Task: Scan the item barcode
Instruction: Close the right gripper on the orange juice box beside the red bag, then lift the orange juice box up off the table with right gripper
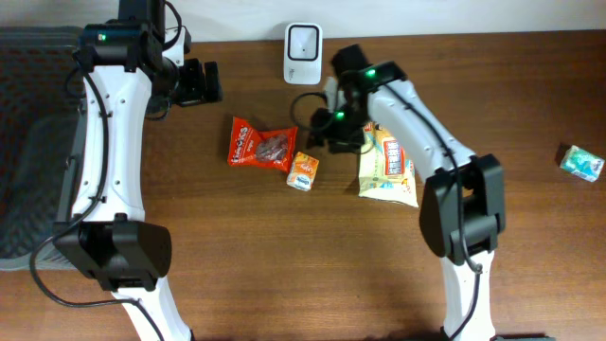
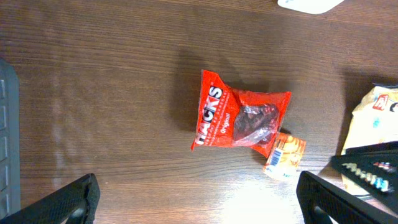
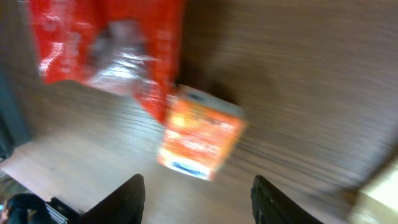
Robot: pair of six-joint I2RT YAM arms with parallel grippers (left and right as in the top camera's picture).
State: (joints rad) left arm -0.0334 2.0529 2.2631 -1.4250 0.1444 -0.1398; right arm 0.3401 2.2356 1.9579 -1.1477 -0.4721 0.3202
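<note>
- Overhead view: brown wood table (image 1: 284, 275) w/ two white arms, L & R.
- Orange box (image 1: 303, 170) lies near table centre. Its L edge touches the lower R corner of a red snack bag (image 1: 260, 145).
- R gripper (image 3: 198, 186): fingers spread, hovering just over the box. The box sits beyond the tips, not between them. Wrist view is blurred.
- L gripper (image 1: 214, 83): fingers spread wide and holding nothing, near the back edge, well apart from the box.
- White scanner (image 1: 303, 52) stands at the back edge, behind the box.
- Yellow bag (image 1: 388, 175) lies under the R arm, just R of the box.
- Teal packet (image 1: 580, 162) sits near the R edge, well apart.
- Grey bin (image 1: 28, 123) is at the L edge.
- Bare wood runs from the box toward the front edge, between the arm bases.
</note>
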